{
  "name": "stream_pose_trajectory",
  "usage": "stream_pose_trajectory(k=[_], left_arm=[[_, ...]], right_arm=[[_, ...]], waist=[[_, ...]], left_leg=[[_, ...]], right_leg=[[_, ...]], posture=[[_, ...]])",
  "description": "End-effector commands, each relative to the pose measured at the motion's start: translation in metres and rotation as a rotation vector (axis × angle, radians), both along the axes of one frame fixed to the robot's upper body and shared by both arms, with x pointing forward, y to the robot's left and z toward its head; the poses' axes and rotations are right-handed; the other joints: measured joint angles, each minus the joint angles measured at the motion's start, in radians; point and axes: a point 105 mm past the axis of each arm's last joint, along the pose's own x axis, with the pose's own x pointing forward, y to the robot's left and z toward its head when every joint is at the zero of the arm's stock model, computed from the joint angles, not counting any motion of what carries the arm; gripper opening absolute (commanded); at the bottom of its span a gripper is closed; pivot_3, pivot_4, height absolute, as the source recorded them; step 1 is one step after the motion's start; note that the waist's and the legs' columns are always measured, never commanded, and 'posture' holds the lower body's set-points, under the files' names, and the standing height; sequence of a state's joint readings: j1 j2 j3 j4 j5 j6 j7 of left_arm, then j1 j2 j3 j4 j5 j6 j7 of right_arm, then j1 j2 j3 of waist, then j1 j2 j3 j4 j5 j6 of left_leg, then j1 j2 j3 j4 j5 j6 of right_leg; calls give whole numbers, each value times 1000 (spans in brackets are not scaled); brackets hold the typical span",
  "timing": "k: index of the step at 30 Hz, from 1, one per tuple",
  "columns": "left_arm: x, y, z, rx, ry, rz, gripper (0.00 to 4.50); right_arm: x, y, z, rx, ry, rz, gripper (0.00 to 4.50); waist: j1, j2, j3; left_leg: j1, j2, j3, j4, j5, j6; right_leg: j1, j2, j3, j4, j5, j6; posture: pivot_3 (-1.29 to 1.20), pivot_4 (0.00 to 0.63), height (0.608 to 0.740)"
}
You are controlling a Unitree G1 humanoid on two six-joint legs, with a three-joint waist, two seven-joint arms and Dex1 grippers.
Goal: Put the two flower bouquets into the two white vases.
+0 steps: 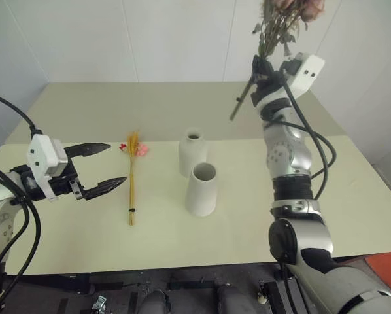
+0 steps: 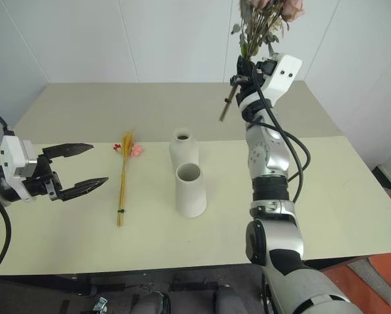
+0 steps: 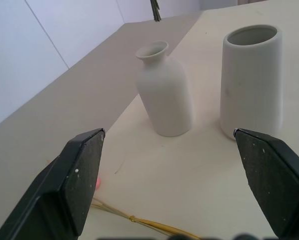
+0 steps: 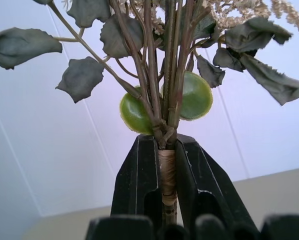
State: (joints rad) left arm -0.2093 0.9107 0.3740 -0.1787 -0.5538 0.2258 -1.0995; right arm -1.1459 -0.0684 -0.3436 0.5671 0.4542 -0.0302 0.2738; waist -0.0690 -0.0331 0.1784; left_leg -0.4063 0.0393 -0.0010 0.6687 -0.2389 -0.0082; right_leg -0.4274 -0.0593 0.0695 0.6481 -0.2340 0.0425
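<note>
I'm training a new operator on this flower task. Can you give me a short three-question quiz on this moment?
1. True or false: the right gripper is shut on the rose bouquet.
2. Where is the wheat bouquet? A) in the cone vase B) flat on the table C) in the left gripper
3. Which vase stands nearer the robot, the bottle vase or the cone vase?

Key: 1. True, it clamps the stem, held up above the table. 2. B; the left gripper hangs open beside it. 3. The cone vase.
</note>
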Motion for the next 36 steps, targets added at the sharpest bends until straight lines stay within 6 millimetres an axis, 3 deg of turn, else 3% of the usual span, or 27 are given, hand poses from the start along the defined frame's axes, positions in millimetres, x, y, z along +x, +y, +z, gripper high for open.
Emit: stream_pose_trajectory(k=[1,5,11,17,36], left_arm=[[-3,0,8,-13,-30,13,4500],[-6,3,8,-18,-30,37,4500],[-12,10,8,-23,-21,77,4500],[-13,12,8,-29,-20,93,4500],[-14,11,12,-26,-47,95,4500]], right_arm=[[-13,19,30,44,-143,114,212],[-20,43,31,27,-170,227,212],[-37,63,21,-54,-202,330,212],[-47,69,5,-108,-186,359,212],[-36,85,-33,-200,-112,346,212]], waist=[[-1,0,0],[-2,0,0],[-1,1,0],[1,1,0],[-1,1,0]], left_leg=[[0,0,0,-1,0,0],[1,1,0,-2,0,0],[0,1,0,-3,0,0],[0,1,0,-3,0,-1],[1,1,0,-3,0,-1]], right_leg=[[0,0,0,0,0,0],[0,1,0,0,0,0],[-1,0,-1,0,0,0],[-1,0,-1,0,0,-1],[-1,1,-1,0,0,-1]], posture=[[0,150,740],[0,150,740],[0,150,740],[0,150,740],[0,150,740]])
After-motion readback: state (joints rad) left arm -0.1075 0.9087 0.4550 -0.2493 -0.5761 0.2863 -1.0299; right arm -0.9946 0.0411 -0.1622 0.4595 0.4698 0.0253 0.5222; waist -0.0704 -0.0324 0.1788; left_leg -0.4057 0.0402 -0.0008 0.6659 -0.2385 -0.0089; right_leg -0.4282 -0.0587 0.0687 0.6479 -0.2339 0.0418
